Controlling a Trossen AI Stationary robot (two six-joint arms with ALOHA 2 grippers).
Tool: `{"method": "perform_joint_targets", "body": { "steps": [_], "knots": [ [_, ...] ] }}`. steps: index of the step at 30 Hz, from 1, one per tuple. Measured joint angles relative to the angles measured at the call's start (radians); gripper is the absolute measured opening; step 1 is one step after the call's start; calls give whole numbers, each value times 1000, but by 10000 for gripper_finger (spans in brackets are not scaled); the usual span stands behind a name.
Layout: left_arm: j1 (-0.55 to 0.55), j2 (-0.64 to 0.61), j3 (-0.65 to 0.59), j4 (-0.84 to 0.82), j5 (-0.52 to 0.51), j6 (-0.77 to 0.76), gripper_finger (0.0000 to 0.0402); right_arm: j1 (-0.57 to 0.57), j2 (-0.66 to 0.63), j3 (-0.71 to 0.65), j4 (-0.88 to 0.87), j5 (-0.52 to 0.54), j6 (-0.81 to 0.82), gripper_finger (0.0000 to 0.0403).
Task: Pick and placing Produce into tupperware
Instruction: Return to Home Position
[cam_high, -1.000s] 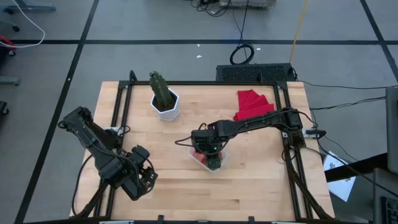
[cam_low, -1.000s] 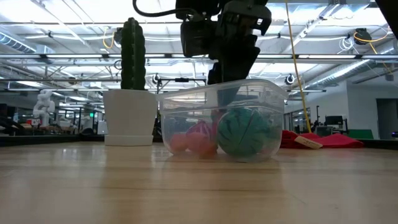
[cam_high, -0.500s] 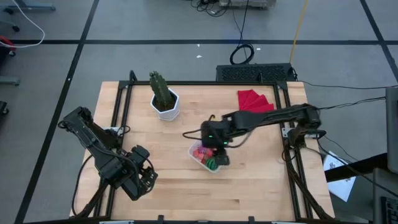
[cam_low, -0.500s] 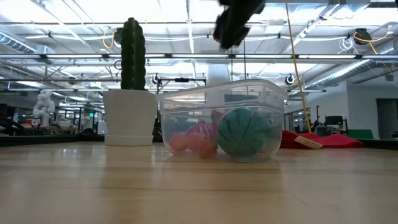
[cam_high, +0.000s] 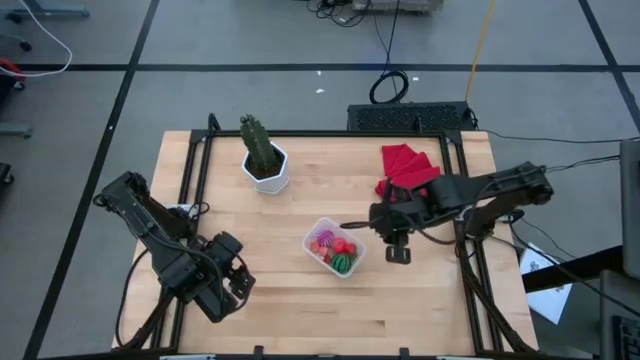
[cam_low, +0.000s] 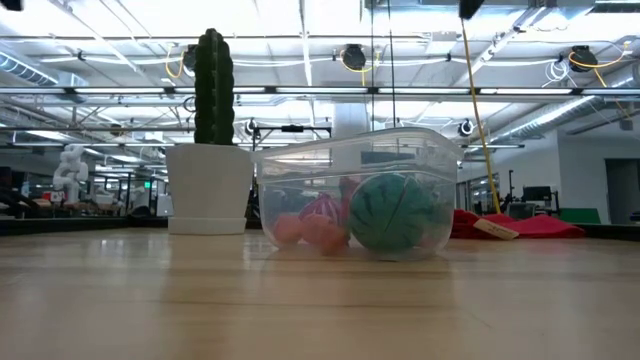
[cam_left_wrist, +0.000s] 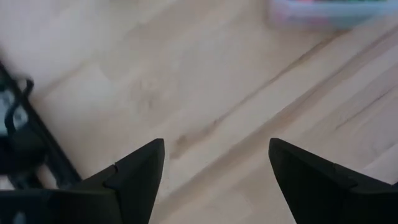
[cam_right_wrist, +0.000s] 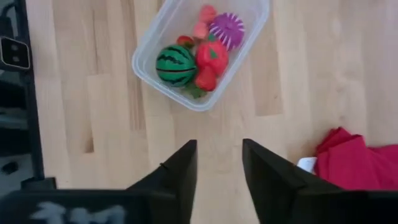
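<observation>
The tupperware (cam_high: 335, 248) is a small clear tub standing on the wooden table, seen from the side in the low view (cam_low: 355, 190). Inside lie the green striped melon (cam_right_wrist: 175, 65), the purple ridged piece (cam_right_wrist: 226, 30) and several red and pink pieces (cam_right_wrist: 210, 57). My right gripper (cam_right_wrist: 219, 155) is open and hovers right of the tub (cam_high: 397, 250), touching nothing. My left gripper (cam_left_wrist: 214, 155) is open, parked near the table's near left corner (cam_high: 238, 283).
A tall green cactus (cam_high: 258, 142) in a white pot (cam_low: 208, 188) stands toward the far edge, left of centre. A red cloth (cam_high: 407, 166) lies near the far right corner, close to my right arm. Bare wood lies between the tub and the near edge.
My right gripper has risen from just above the tub and drawn back toward the table's right edge, leaving the low view. The tub and the produce in it have stayed where they were and now show uncovered from above.
</observation>
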Motion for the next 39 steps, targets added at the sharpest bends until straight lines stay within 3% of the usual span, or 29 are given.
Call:
{"method": "perform_joint_targets", "body": {
  "steps": [8, 11, 17, 22, 26, 30, 35, 39],
  "knots": [
    [4, -2, 0, 0, -221, 217, 292, 19, -45, -1, 43, 23, -57, 12],
    [16, -2, 0, 0, -232, 273, 292, 18, -52, -1, 68, 23, -82, 9],
    [42, -27, -40, 2, -459, 255, 292, 8, -143, -96, 178, 46, -122, 2],
    [39, -156, -275, 47, -535, 40, 292, 10, -358, -378, 403, 49, -36, 1],
    [42, -322, -522, 263, -583, 47, 292, 10, -544, -614, 614, 49, 17, 1],
    [120, -478, -783, 642, -578, 236, 292, -5, -677, -801, 777, 49, 25, 1],
    [290, -619, -1057, 1123, -454, 547, 292, -34, -774, -953, 884, 49, 23, 1],
    [446, -694, -1194, 1399, -348, 758, 292, -55, -835, -1002, 880, 50, 29, 1]
  ]
}}
